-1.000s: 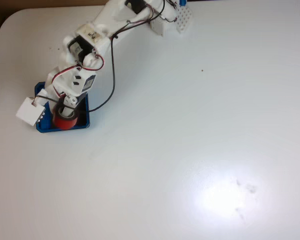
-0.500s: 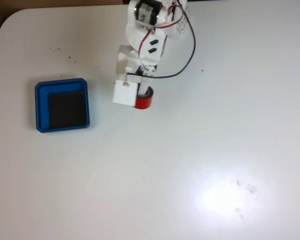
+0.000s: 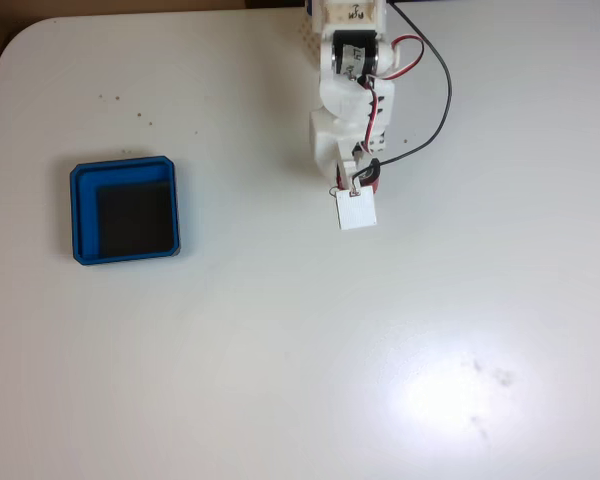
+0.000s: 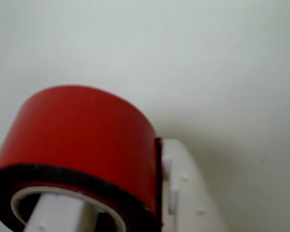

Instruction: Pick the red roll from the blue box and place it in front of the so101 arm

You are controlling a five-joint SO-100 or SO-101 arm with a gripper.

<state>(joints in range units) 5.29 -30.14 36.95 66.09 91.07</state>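
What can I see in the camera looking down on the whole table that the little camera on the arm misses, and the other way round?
The fixed view alone shows the blue box, its black floor bare, at the left, and the white so101 arm with its wires.

The wrist view alone shows the red roll close up: red outer side, dark edge, pale inner ring, with one white finger through its hole and another outside it.

Both show the roll, a red sliver under the hand in the fixed view, and the white table.

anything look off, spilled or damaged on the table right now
Nothing looks damaged or spilled. The shallow bright-blue box sits square and empty on the white table, with a few dark specks and faint smudges on the surface. The white gripper holds the red tape roll, one finger through its hole.
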